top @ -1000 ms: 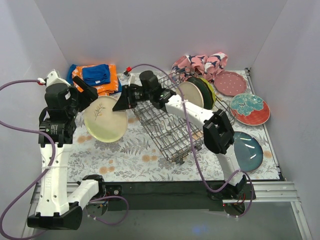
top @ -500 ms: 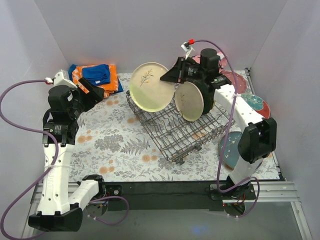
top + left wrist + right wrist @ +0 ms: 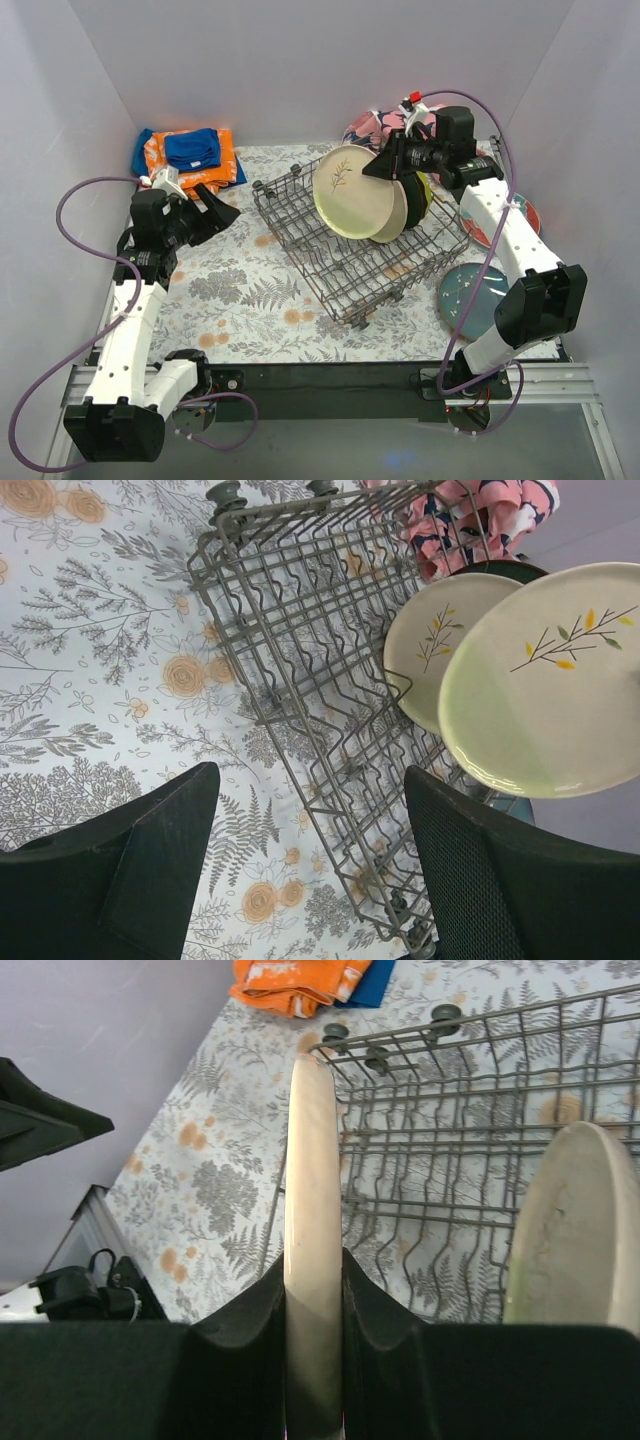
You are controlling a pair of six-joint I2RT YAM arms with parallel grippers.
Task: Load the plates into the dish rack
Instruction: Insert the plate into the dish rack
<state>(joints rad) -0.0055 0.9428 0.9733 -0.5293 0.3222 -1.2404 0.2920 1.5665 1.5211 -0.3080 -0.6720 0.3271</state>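
Observation:
My right gripper is shut on the rim of a cream leaf-sprig plate, held upright over the dish rack just left of the racked plates. In the right wrist view the held plate shows edge-on between my fingers. Another cream plate, a dark green one and a lime one stand in the rack's back right. A teal plate and a red plate with teal pattern lie on the table to the right. My left gripper is open and empty, left of the rack.
Orange and blue cloths lie at the back left. A pink-and-navy cloth sits behind the rack. The floral mat covers the table. The enclosure walls stand close on the left, back and right.
The cream plate passed from my left gripper to my right, which carried it rightward over the rack to beside the racked plates. My left arm dropped lower, jaws open.

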